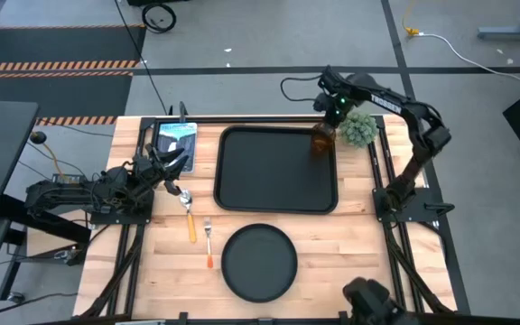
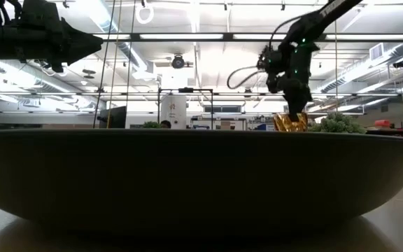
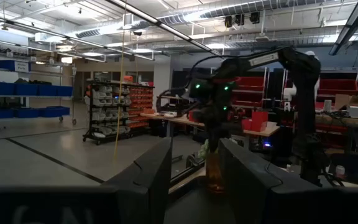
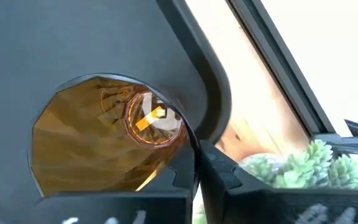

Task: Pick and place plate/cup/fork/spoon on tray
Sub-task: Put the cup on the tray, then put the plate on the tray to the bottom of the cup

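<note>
The black tray [image 1: 242, 181] lies at the table's middle. The amber cup [image 1: 323, 140] is over the tray's far right corner, under my right gripper [image 1: 330, 116], which is shut on it; it also shows in the low view [image 2: 290, 122] and the right wrist view [image 4: 98, 143]. The round black plate [image 1: 258, 262] lies near the front edge and fills the low view [image 2: 187, 175]. The spoon [image 1: 188, 212] and the fork [image 1: 208, 242] lie flat on the wood left of the plate. My left gripper [image 1: 174, 167] is open and empty at the table's left. My right gripper holds the cup by its rim [image 4: 188, 144], on the side toward the tray's far right corner. One finger [image 4: 135, 202] seems to reach inside the cup and the other [image 4: 241, 180] is outside. The fingers come from above, pointing down. The cup is upright; whether its base rests on the tray, I cannot tell.
A green fuzzy plant [image 1: 361, 128] stands just right of the cup, off the tray's far right corner. A blue flat item [image 1: 177, 140] lies at the far left, beside my left gripper. Bare wood lies to the right of the plate.
</note>
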